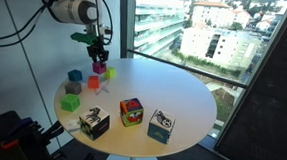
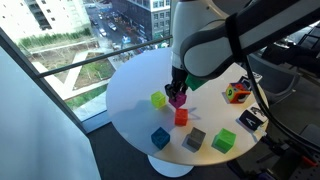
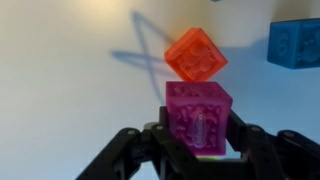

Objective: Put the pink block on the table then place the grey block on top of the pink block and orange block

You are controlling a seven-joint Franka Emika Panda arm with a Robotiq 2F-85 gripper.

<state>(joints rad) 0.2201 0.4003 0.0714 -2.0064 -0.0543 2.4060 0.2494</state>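
My gripper is shut on the pink block, with one jaw on each side. It also shows in both exterior views, holding the pink block just above the round white table. The orange block lies on the table right beside the held block. The grey block sits apart on the table, between a blue block and a green block.
A blue block, a green block and a yellow-green block lie nearby. Three larger patterned cubes stand near the table edge. A window runs behind the table.
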